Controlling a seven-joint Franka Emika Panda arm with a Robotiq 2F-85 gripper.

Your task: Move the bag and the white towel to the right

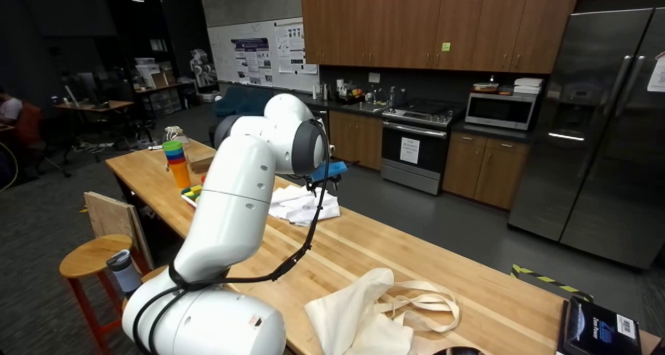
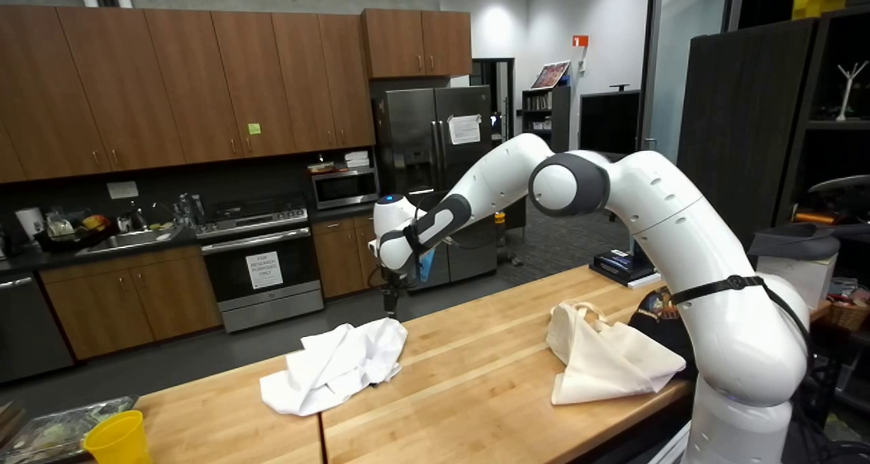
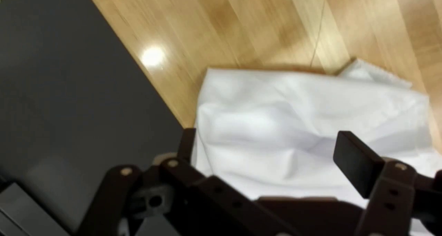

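Note:
The white towel (image 2: 336, 365) lies crumpled on the wooden table near its far edge, and it also shows in an exterior view behind the arm (image 1: 298, 205). My gripper (image 2: 390, 306) points down just above the towel's corner by that edge. In the wrist view the gripper (image 3: 266, 148) is spread wide, with the towel (image 3: 248, 125) beneath and nothing held. One finger (image 3: 187, 142) hangs at the towel's border beside the table edge; the other is over the cloth. The cream bag (image 2: 612, 362) lies slumped near the arm's base, its loop handles (image 1: 431, 303) splayed on the table.
A black box (image 1: 600, 326) sits at the table end near the bag, with a dark item (image 2: 659, 321) between bag and arm. Beyond the towel stand stacked coloured cups (image 1: 176, 165), a yellow cup (image 2: 119, 440) and a covered tray (image 2: 64, 426). The table edge (image 3: 138, 61) drops to dark floor.

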